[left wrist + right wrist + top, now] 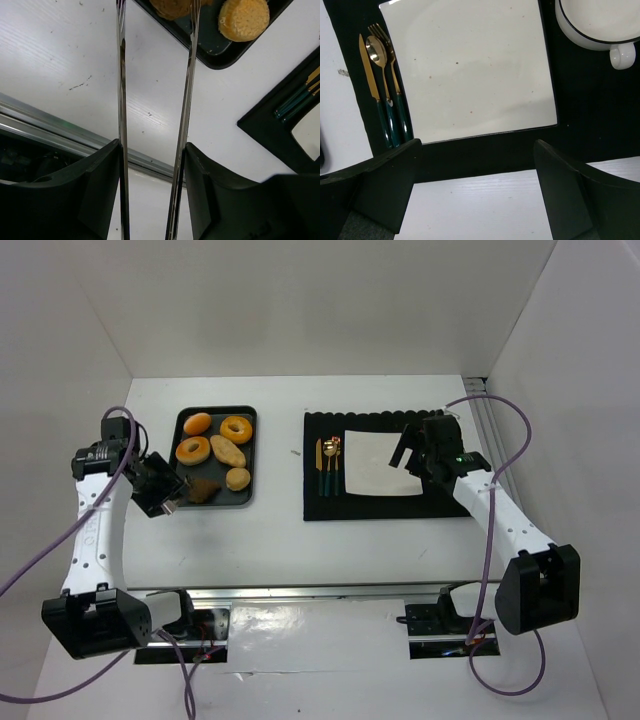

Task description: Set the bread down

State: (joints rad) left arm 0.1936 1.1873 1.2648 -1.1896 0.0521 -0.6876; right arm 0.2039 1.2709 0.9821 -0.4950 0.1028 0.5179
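Six pcs are laid in the dark tray (216,412) at the far L of the table (270,540). Two ring doughnuts (192,450) and an orange bun are found in the far half and an oval roll (228,451) in the middle. A round roll (238,479) is by the near R corner, and a brown piece (204,490) by the near edge. All are resting on the tray floor.

The left gripper (163,490) is held just off the tray's near L corner. A pair of metal tongs (121,100) is gripped in it. In the wrist view each finger (100,170) is pressed against one blade. The fingers are part-way apart, so the blades are spread w/ bare table seen between them. The R blade is seen crossing the brown piece (172,7) at the top edge. Contact cannot be told, as the tips are cut off by the frame. The round roll (243,19) is seen to the R of the blades, clear of them.

The right gripper (408,455) is held over the black placemat (320,505), above the R side of the white square plate (470,70). Its fingers (395,170) are spread wide and nothing is held. A knife (367,65), spoon (376,50) and fork (390,55) are laid on the mat just L of the plate. A white cup (600,25) w/ a dark rim is set beyond the plate's far R corner.
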